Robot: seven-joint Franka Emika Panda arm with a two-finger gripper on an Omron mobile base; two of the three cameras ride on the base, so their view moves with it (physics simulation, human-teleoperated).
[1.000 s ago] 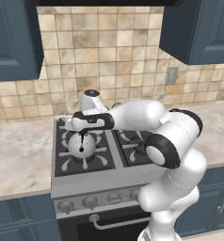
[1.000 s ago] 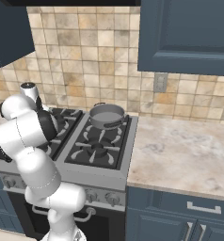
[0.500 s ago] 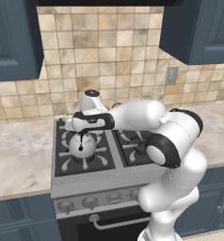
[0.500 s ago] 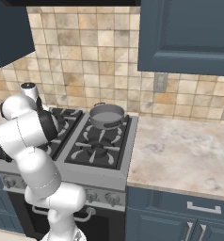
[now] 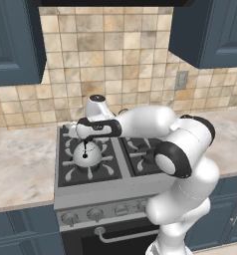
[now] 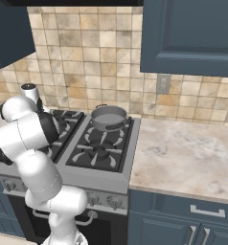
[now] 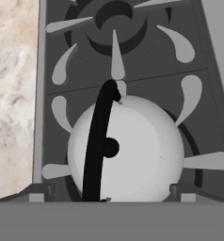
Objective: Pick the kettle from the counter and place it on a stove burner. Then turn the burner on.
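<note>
The kettle (image 5: 88,153) sits on the stove burner (image 5: 70,172), the front-left of four, centred on the grate prongs. In the hand view the kettle (image 7: 128,148) fills the middle of the burner (image 7: 205,161), its black handle (image 7: 97,141) arching upright across the dome. The counter (image 5: 18,164) lies just beside the stove, to its left.

The gripper (image 5: 86,142) hangs directly above the kettle, with the wrist over the handle. Its jaws appear spread wide to either side of the handle and grip nothing, though the fingertips themselves are hard to make out.

Step in hand: placement looks complete, and the release is being made. Next move, as judged: lift the gripper straight up clear of the handle, then reach down to the front panel and turn the knob (image 5: 69,217) for this burner. Which knob serves the front-left burner cannot be told here. A grey pot (image 6: 108,117) occupies a rear burner.
</note>
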